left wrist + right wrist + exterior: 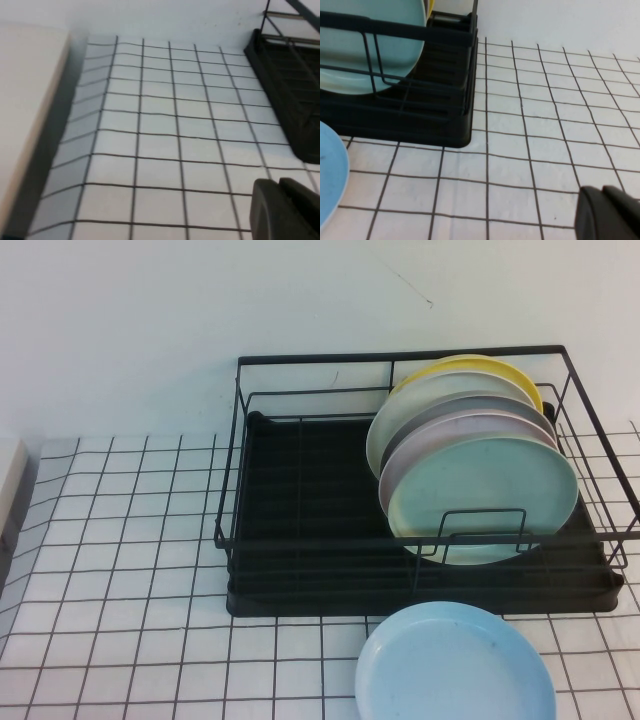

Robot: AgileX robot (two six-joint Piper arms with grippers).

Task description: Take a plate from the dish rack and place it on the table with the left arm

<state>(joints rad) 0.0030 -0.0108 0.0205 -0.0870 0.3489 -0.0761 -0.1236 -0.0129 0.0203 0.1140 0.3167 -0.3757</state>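
The light sky-blue plate [455, 665] lies flat on the gridded table [130, 570], just in front of the black wire dish rack [300, 490]. Its edge also shows in the right wrist view [327, 175]. Neither arm shows in the high view. My left gripper [277, 184] is shut and empty, low over bare table to the left of the rack [295, 100]. My right gripper [601, 191] is shut and empty over the table to the right of the rack's front corner [435, 115].
Several plates stand upright at the rack's right end: a mint-green one [480, 495] in front, a pale pink one [440, 432] behind it, a yellow one [480, 368] at the back. A pale block [8, 480] sits at the table's left edge.
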